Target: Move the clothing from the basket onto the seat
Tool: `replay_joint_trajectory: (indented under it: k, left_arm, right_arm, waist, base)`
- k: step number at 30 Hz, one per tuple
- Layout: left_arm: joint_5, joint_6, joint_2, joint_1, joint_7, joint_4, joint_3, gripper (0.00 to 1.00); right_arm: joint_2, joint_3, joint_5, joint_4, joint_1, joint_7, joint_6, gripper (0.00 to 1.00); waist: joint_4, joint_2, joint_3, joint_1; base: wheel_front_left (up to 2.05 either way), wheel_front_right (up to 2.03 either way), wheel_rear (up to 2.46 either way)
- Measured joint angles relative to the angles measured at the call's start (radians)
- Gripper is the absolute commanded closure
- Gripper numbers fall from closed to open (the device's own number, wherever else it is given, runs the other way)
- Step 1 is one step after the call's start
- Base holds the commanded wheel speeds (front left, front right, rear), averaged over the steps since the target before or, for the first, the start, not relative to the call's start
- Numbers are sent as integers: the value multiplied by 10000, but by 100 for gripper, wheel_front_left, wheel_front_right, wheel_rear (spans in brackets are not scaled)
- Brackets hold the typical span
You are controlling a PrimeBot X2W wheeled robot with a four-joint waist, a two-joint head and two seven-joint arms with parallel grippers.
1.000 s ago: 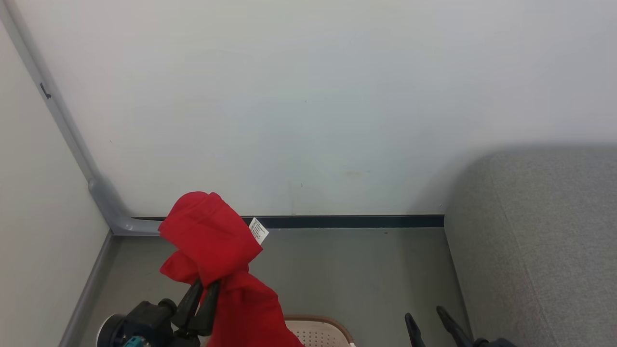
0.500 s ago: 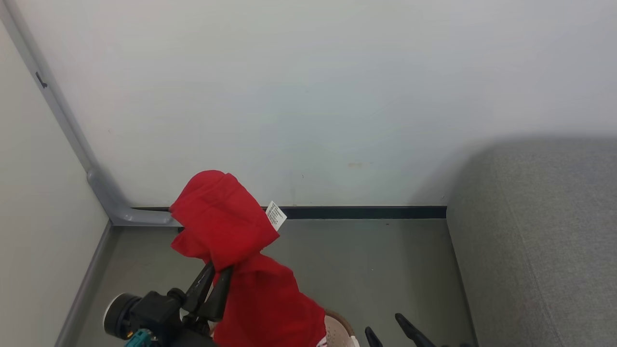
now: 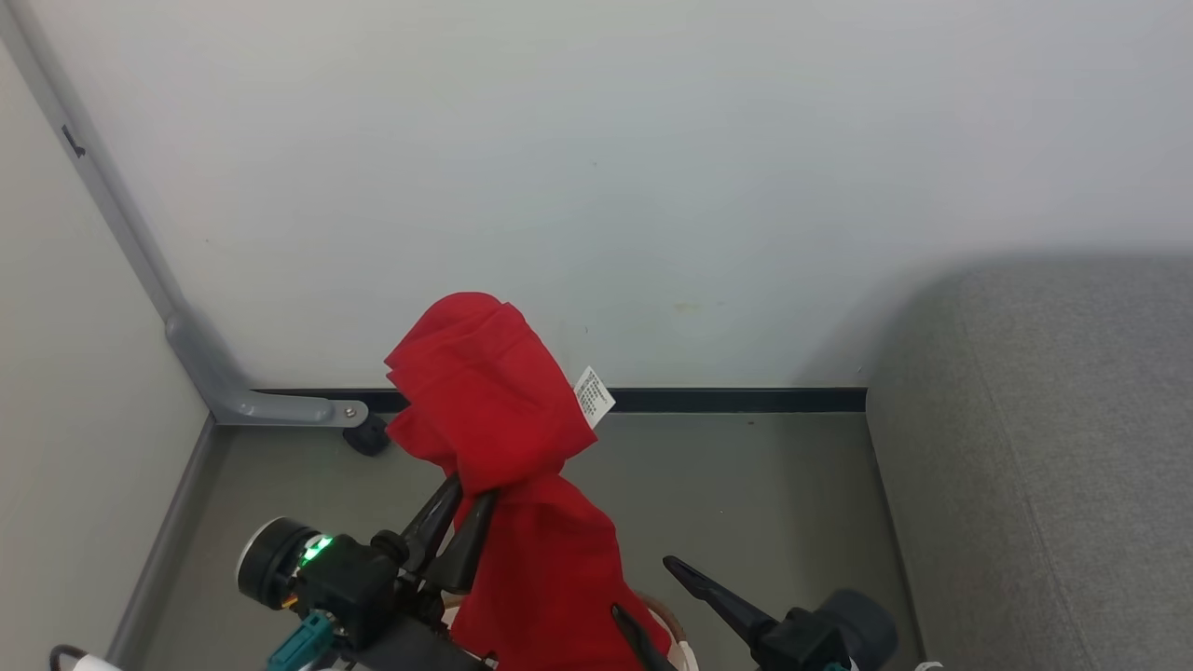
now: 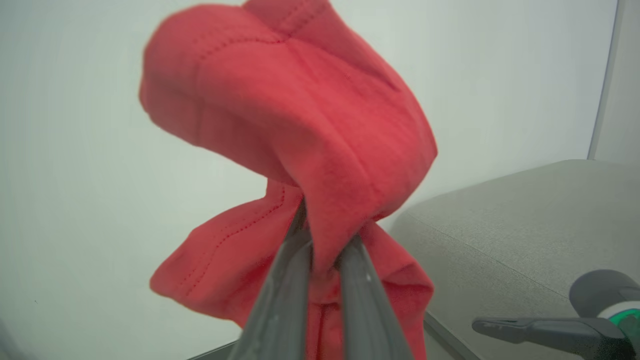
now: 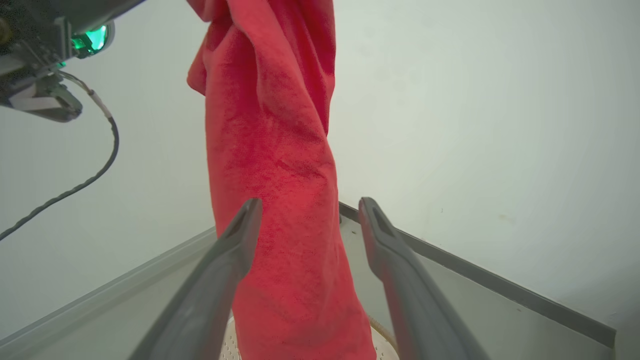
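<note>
Room corner: pale wall (image 3: 652,186) meets grey floor (image 3: 746,494), with a dark skirting strip along the join.
Clothing: 1 red garment (image 3: 494,401) is up in the air, bunched above the grip with a white tag (image 3: 594,396) sticking out. Its tail hangs straight down, so the long axis is vertical.
Left gripper (image 3: 471,489): its 2 fingers are pinched tight on a fold of the garment, carrying all its weight.
Right gripper (image 3: 641,585): fingers are spread and hold nothing. It sits low beside the hanging tail, and I cannot tell whether it touches.
Basket (image 5: 227,346): directly under the tail, with a bit of perforated wall and brown rim peeking out.
Seat (image 3: 1044,447): grey cushion off to the robot's right, well apart from the garment, with nothing red on it.
What the move turns on: the seat lies rightward of the left gripper, across the right arm's side. I'd say the load must swing right, kept high enough for the tail to clear the rim and cushion edge.
</note>
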Motion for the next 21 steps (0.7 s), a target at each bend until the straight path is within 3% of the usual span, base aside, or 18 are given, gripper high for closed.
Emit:
replay_joint_trajectory:
  k: [21]
  left_arm:
    - [-102, -4, 71, -816, 0, -451, -1689, 100]
  right_arm:
    - [163, 943, 548, 1931, -1420, 221, 0, 0]
  waist:
    - [227, 0, 77, 0]
  base:
    - [0, 0, 0]
